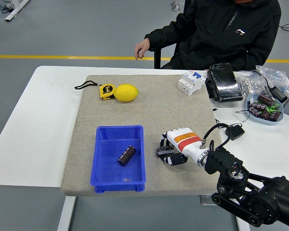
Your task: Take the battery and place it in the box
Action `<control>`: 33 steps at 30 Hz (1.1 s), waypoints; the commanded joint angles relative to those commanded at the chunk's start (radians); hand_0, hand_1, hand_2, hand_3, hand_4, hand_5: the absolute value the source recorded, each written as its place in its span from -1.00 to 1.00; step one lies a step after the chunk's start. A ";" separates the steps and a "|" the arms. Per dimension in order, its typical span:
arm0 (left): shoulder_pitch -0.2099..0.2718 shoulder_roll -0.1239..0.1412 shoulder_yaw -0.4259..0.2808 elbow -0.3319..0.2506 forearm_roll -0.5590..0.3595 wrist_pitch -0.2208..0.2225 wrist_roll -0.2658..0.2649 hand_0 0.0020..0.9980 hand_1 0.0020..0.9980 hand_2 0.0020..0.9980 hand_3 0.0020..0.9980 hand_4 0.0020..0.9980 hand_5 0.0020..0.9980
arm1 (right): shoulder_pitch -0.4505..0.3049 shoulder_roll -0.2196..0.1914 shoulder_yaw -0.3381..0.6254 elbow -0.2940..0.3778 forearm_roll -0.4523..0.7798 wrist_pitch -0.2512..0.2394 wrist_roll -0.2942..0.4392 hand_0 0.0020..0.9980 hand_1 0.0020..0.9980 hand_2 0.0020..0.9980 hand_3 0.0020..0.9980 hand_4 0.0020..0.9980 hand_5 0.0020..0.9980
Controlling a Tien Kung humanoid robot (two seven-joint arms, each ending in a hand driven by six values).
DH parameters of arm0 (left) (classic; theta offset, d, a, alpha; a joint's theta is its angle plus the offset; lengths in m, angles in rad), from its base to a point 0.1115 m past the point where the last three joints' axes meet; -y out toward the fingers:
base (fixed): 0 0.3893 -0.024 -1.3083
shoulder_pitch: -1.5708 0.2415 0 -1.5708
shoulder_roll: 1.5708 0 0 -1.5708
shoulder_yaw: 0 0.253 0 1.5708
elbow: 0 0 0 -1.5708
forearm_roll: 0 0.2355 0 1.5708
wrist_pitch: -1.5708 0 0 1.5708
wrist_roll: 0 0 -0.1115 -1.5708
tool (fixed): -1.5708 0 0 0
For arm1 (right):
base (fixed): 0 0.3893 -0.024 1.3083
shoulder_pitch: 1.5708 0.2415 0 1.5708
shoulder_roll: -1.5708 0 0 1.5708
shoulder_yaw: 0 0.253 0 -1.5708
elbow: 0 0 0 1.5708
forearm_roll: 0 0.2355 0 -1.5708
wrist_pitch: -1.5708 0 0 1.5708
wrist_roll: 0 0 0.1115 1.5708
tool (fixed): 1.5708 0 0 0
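Observation:
The battery (pixel 126 155), a dark cylinder, lies inside the blue box (pixel 102 168) on the grey mat. My right hand (pixel 169 150), white with an orange band, rests on the mat just right of the box, its fingers curled down and closed around a second dark battery. Its black arm comes in from the lower right. The left arm is out of view.
A yellow lemon (pixel 126 93) and a yellow tape measure (pixel 106 91) lie at the mat's back left. A white breaker (pixel 191 82), a black device (pixel 223 83) and a bowl of parts (pixel 264 107) stand at the back right. A seated person's hand (pixel 142 48) hangs beyond the table.

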 joint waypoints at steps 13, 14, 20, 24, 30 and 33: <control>-0.001 0.000 0.001 0.001 -0.002 0.001 -0.001 0.46 0.38 0.30 0.17 0.26 0.10 | 0.001 -0.006 0.008 -0.008 0.018 -0.021 0.004 -0.66 -0.28 -0.14 -0.04 0.59 -0.58; -0.001 0.000 0.002 0.001 -0.004 0.001 -0.001 0.46 0.38 0.30 0.17 0.26 0.10 | 0.001 -0.006 0.010 -0.009 0.018 -0.021 0.004 -0.66 -0.28 -0.14 -0.04 0.59 -0.58; -0.003 0.000 0.001 0.001 -0.004 0.002 -0.001 0.46 0.38 0.30 0.17 0.26 0.09 | 0.003 -0.010 0.014 -0.005 0.018 -0.023 0.001 -0.67 -0.30 -0.15 -0.04 0.58 -0.59; -0.002 0.001 -0.002 0.001 -0.002 0.002 -0.001 0.46 0.38 0.30 0.17 0.26 0.09 | 0.007 -0.013 0.016 0.003 0.018 -0.021 -0.001 -0.67 -0.30 -0.15 -0.04 0.58 -0.59; -0.002 0.003 -0.009 0.000 0.010 -0.001 0.003 0.46 0.38 0.30 0.17 0.26 0.09 | 0.022 -0.017 0.018 0.017 0.011 -0.016 -0.004 -0.67 -0.30 -0.15 -0.04 0.57 -0.58; -0.002 0.004 -0.006 -0.001 0.009 -0.002 0.004 0.47 0.38 0.30 0.17 0.26 0.09 | 0.028 -0.020 0.020 0.023 0.008 -0.014 -0.006 -0.67 -0.31 -0.15 -0.03 0.55 -0.56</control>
